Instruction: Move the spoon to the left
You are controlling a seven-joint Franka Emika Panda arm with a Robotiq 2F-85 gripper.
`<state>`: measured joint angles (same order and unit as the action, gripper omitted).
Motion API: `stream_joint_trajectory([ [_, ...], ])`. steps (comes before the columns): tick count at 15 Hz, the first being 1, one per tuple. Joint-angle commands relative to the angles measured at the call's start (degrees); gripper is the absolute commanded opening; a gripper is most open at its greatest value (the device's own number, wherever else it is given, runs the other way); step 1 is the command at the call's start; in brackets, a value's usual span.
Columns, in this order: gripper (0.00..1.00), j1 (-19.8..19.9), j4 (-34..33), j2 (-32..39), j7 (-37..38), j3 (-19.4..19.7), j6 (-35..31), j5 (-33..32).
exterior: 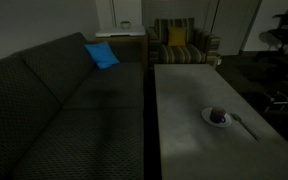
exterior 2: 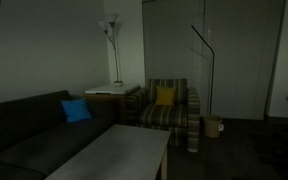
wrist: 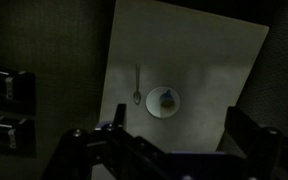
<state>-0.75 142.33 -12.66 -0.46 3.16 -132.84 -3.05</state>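
Gripper (wrist: 174, 140) colour: black, matt, dimly lit.
Fingers (wrist: 246, 135) shape: two thick blocky bars.
Linkage: jointed bars, detail lost in darkness.

no readable text, labels, brands, numbers or signs anywhere, frames dim and blurred

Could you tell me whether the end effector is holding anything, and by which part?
Nothing is held. The end effector is open, up above the table, and the spoon lies on it beside the saucer.

Spoon (wrist: 136, 82) just beside saucer (wrist: 153, 103) — both on table (wrist: 204, 60).
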Motion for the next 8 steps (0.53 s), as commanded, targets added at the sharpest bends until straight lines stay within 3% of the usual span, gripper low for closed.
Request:
stream_joint_trajectory([
  [1, 1.00, 1.21, -0.55, 1.69, 0.48, -0.51, 0.10, 0.28],
  [8, 1.00, 1.65, -2.63, 5.48, -0.10, -0.38, 0.65, 0.42],
])
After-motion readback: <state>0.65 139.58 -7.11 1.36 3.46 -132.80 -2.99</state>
